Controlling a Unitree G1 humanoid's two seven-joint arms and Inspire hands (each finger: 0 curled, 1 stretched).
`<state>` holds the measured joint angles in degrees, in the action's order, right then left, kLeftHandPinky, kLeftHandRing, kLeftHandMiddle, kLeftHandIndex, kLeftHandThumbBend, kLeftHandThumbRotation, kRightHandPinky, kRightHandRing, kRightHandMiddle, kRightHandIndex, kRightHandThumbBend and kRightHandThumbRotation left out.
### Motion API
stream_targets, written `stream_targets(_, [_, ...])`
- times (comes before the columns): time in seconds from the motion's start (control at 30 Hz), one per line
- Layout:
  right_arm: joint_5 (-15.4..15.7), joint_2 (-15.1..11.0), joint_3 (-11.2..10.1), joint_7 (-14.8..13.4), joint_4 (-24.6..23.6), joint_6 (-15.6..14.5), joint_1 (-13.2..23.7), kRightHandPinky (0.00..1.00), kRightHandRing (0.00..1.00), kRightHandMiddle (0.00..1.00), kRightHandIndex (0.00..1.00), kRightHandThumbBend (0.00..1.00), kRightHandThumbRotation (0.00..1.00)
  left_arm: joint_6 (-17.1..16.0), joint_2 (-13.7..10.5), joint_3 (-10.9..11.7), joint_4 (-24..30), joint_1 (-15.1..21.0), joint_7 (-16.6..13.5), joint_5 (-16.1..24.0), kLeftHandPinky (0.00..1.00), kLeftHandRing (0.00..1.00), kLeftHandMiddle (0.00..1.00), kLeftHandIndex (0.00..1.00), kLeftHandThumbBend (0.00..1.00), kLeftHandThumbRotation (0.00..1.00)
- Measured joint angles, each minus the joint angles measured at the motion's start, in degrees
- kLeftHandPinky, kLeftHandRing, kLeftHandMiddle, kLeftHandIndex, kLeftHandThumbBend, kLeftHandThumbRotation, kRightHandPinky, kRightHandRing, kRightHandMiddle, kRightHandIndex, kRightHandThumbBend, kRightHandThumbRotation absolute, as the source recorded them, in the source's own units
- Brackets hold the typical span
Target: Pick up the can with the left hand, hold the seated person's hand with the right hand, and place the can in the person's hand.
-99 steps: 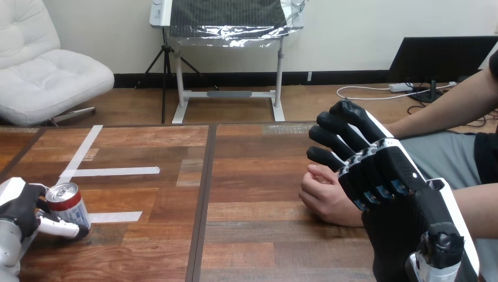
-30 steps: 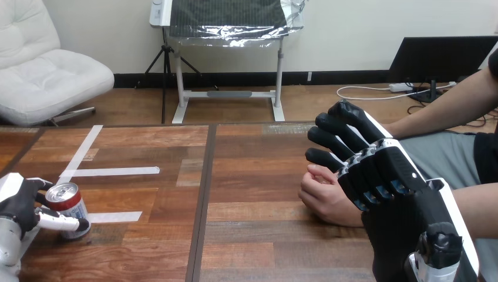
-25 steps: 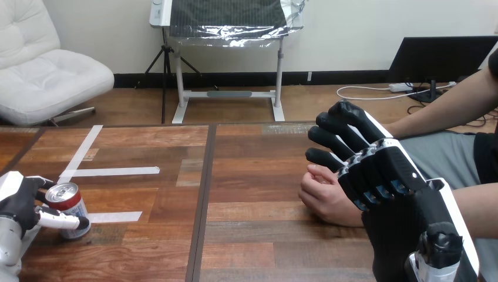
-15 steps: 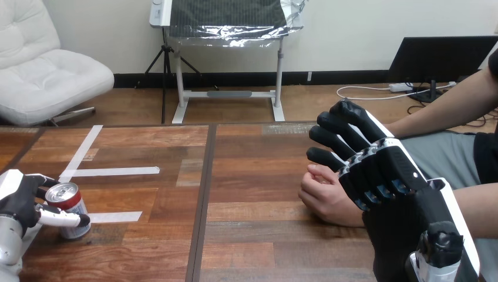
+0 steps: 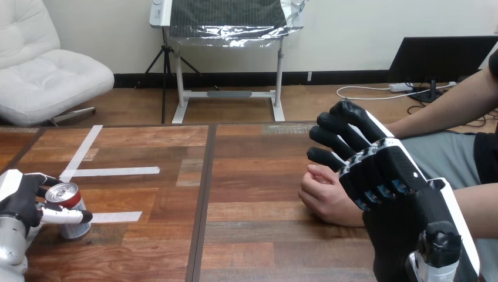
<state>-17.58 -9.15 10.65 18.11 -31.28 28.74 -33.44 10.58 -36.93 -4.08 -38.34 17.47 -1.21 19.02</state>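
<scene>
1. Can: a red-and-silver drinks can, upright near the left edge of the wooden surface, just beside white tape strips. Its base appears to rest on the surface.
2. Left robot hand: curled round the can, with one of its fingers crossing the can's front and another reaching behind the rim.
3. Right robot hand: raised at the right with its back toward the camera, fingers loosely extended and gripping nothing. It partly covers the person's hand, a loose fist resting on the surface. Contact between the two cannot be told.
4. Step in hand, as judged: grasping the can, before the lift.
5. Next move, as judged: a firm grip and a level lift, then a carry rightward. The person's hand is not yet held.
</scene>
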Motion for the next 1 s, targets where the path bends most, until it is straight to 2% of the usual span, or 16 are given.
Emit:
stream_targets(0.3, [0.0,0.0,0.0,0.0,0.0,0.0,0.0,0.83,0.87,0.87,0.87,0.97,0.85,-0.1,0.8,0.8,0.0,0.0,-1.0,-0.5,0.54,0.62,0.67,0.68,0.83,0.11])
stream_targets(0.57, [-0.1,-0.1,0.0,0.1,0.0,0.0,0.0,0.83,0.87,0.87,0.88,0.97,0.84,-0.1,1.3,0.9,0.0,0.0,-2.1,-0.4,0.49,0.57,0.62,0.64,0.8,0.02])
stream_targets(1.0, [-0.1,0.0,0.0,0.0,0.0,0.0,0.0,0.83,0.87,0.88,0.88,0.97,0.85,-1.2,1.7,0.8,0.0,0.0,-4.6,0.1,0.41,0.49,0.55,0.57,0.77,0.0])
